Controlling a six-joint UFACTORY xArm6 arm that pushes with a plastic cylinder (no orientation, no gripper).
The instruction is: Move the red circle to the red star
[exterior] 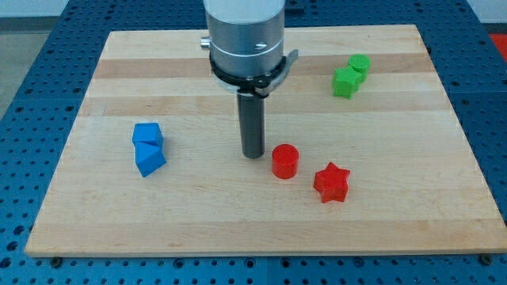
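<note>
Red circle (285, 161) sits just right of my tip (253, 155), a bare rod holding nothing, so pushing it right and slightly nearer toward the nearby red star (331, 182) comes next.

On the counter (238, 214), my tip (253, 155) stands just left of the red circle (285, 161); the red star (331, 183) lies near, to its lower right.

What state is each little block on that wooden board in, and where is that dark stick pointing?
Red circle block: flat on board, apart from star.
Red star block: flat, alone.
Two blue blocks: touching each other.
Two green blocks: touching each other.
My tip: just left of the red circle.
Wooden board: lying flat.
</note>
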